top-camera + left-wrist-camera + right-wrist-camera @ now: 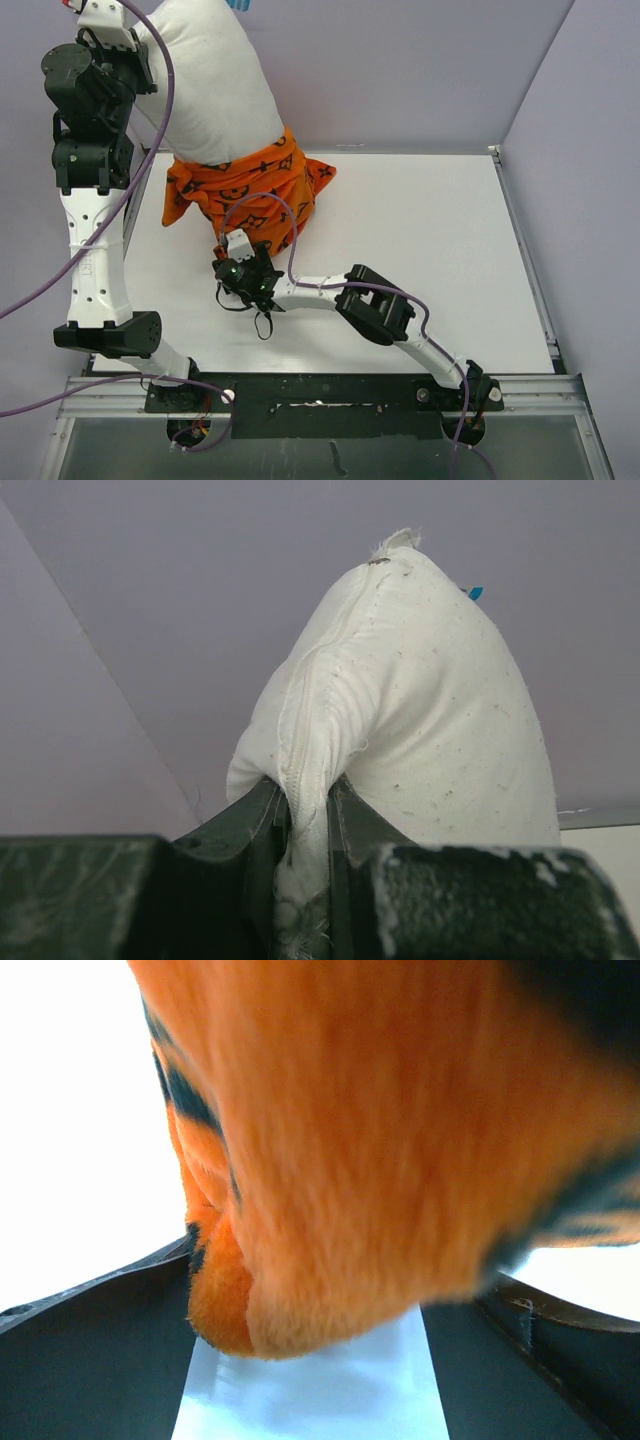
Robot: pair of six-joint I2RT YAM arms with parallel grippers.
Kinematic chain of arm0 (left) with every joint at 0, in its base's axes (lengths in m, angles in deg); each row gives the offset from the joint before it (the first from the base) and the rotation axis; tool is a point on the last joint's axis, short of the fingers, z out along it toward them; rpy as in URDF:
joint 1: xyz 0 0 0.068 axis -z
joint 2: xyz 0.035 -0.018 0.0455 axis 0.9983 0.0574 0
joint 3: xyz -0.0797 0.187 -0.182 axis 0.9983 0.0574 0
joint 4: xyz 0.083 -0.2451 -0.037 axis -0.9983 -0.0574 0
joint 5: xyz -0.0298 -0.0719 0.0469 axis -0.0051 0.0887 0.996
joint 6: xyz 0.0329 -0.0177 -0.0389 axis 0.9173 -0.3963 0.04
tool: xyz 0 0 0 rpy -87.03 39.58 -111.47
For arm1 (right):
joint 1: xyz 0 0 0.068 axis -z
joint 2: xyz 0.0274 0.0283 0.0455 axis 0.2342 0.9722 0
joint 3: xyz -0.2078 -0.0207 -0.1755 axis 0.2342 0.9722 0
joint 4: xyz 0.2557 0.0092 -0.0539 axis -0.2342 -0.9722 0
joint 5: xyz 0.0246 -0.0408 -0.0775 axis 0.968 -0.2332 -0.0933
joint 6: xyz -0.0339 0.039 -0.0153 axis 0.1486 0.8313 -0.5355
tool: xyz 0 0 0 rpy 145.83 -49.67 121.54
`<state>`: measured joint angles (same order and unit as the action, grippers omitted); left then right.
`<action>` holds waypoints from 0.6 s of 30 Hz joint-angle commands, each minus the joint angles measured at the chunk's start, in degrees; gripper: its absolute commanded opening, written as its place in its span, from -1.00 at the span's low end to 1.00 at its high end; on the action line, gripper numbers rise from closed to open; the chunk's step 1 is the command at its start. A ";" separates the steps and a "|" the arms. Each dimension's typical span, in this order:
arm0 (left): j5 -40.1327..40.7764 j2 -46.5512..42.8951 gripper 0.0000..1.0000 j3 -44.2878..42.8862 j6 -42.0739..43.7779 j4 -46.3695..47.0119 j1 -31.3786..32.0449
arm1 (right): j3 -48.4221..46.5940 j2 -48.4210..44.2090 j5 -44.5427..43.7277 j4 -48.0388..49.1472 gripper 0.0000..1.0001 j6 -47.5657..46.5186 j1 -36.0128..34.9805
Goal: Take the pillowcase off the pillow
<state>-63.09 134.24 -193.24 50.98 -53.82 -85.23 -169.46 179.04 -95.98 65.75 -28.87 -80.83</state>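
**Step in hand (judged):** seizing the low end of the pillowcase for the pull-off.

**Procedure**
- The right tool needed to close on a full fold of the cover, not on a thin edge.
- The bite had to take cover fabric only, with no pillow inside it.
- The pull then had to run straight away from the left tool, along the pillow's length, so that the cover slid off rather than bunched.
- The left tool had to hold firm against that pull. A slip at the seam would likely drop the pillow.

**Right tool:** released, jaws standing wide, nothing clamped. A rounded lump of orange fabric hung between its two fingers and appeared to brush one of them. Contact with the other could not be confirmed. Beneath the lump lay the bare table.

**Left tool:** clenched on the pillow, pinching a seam ridge of the white fabric between its fingers. The pillow bulged out beyond the tool, held high above the table.

**Pillowcase:** gathered around the pillow end farthest from the left tool, directly ahead of the right tool. Its lowest folds appeared to rest on the table
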 commanded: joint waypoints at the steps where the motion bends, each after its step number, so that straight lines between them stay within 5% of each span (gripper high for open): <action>1: 0.95 -1.52 -1.00 -5.74 -0.05 7.21 1.16 | -1.00 -2.72 -9.45 5.54 0.62 6.63 -0.88; 9: 1.24 -0.83 -1.00 -8.28 0.14 5.70 1.95 | -2.95 -0.12 -10.71 7.31 0.22 8.14 0.17; 18: 1.55 -0.52 -1.00 -10.34 3.00 8.81 1.67 | 8.82 -7.93 -13.33 9.16 -1.00 3.02 0.33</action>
<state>-63.04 134.56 -198.05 51.22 -58.85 -83.31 -167.65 178.66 -103.68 71.15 -22.94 -80.85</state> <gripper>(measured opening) 0.122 0.088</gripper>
